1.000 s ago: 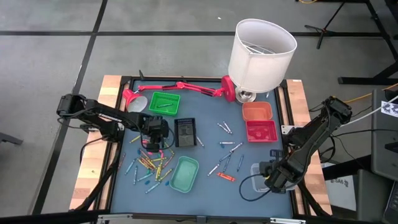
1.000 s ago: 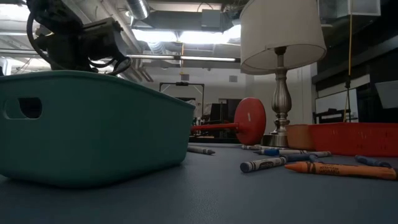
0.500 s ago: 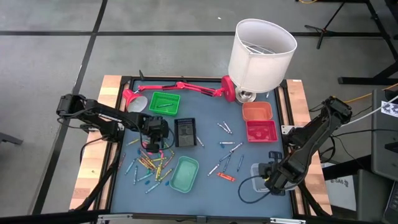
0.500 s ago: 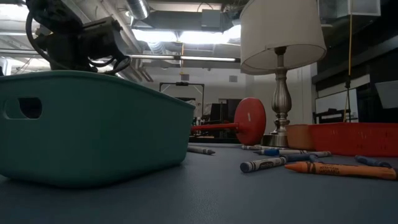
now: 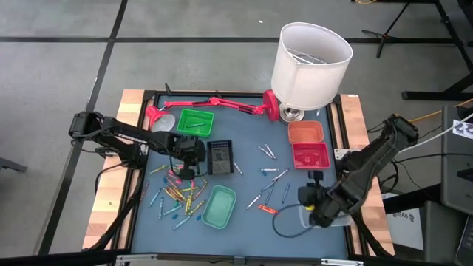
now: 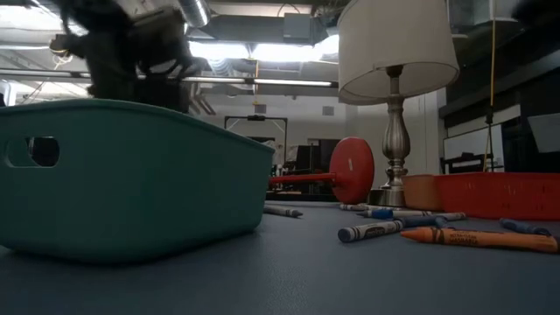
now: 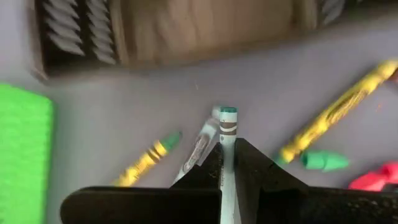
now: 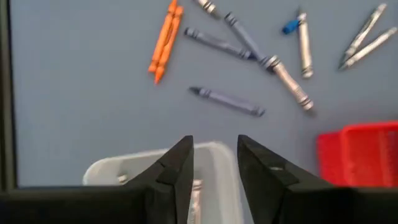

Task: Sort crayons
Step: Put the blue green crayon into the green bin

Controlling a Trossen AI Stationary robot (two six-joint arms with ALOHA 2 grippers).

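blue table [image 5: 244, 185], crayons [image 5: 177, 193], trays [image 5: 219, 206], lamp [image 5: 307, 63]

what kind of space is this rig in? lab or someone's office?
Most likely a lab or workshop, not an office: bare ceiling ducts with strip lights overhead, grey concrete floor with taped lines around the blue-topped table, and a black tripod stand nearby.

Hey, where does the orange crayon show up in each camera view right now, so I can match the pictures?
High view: the orange crayon lies low on the table, right of the teal tray.
Low view: it lies at the right, pointing left.
Left wrist view: not in it.
Right wrist view: it lies near the top, left of centre.
Shared landmark: the red tray, also at the low view's right edge and in the right wrist view.
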